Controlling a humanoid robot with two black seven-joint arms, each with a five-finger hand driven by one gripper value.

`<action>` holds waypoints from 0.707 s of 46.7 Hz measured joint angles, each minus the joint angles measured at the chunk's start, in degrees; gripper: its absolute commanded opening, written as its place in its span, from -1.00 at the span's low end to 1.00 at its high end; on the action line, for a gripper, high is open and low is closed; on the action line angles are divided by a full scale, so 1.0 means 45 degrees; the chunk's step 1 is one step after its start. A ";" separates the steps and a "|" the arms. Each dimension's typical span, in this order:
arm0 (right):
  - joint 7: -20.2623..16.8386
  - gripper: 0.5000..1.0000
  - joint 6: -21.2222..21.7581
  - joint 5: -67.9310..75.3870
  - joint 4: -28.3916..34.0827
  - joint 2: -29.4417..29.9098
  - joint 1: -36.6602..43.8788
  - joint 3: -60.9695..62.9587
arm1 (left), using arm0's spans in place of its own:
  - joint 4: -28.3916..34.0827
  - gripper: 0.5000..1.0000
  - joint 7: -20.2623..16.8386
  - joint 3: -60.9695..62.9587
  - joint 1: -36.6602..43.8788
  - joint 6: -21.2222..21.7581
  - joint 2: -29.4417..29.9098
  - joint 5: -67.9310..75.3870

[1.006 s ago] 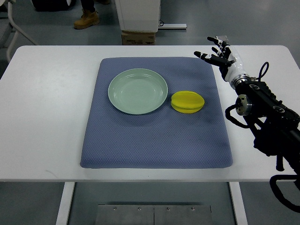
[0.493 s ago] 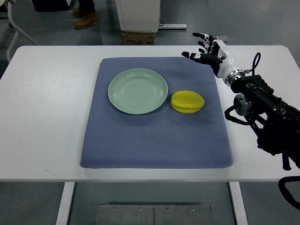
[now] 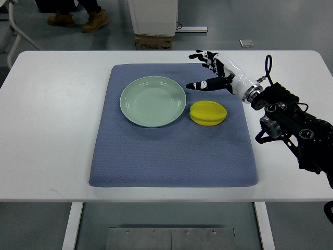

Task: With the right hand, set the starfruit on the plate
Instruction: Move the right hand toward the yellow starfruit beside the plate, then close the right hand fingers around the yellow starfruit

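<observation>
A yellow starfruit point(image 3: 208, 113) lies on the blue mat point(image 3: 171, 156), just right of the pale green plate point(image 3: 153, 101), which holds nothing. My right hand point(image 3: 209, 70) hovers above and slightly behind the starfruit, fingers spread and holding nothing. Its black arm point(image 3: 291, 122) enters from the right edge. The left arm does not show.
The mat lies on a white table point(image 3: 52, 120). Beyond the table's far edge stand a white cabinet point(image 3: 153, 15) and a cardboard box point(image 3: 153, 41). A person's boots point(image 3: 78, 20) show on the floor at top left.
My right hand has swung left from over the table's back right corner to a spot over the mat, just behind the starfruit. The person's boots have shifted.
</observation>
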 measured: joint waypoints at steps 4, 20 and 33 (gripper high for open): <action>0.0005 1.00 0.0210 -0.0507 0.0298 -0.0161 0.0021 -0.0337 | -0.0002 1.00 0.0000 0.0000 0.0003 0.0000 0.0000 0.0000; 0.0769 1.00 0.0454 -0.2124 0.0492 -0.0384 0.0078 -0.1738 | -0.0002 1.00 0.0000 -0.0005 0.0002 0.0000 0.0000 0.0000; 0.0810 1.00 0.0425 -0.2572 0.0404 -0.0521 0.0095 -0.2000 | -0.0002 1.00 0.0000 -0.0005 0.0002 0.0000 0.0000 0.0000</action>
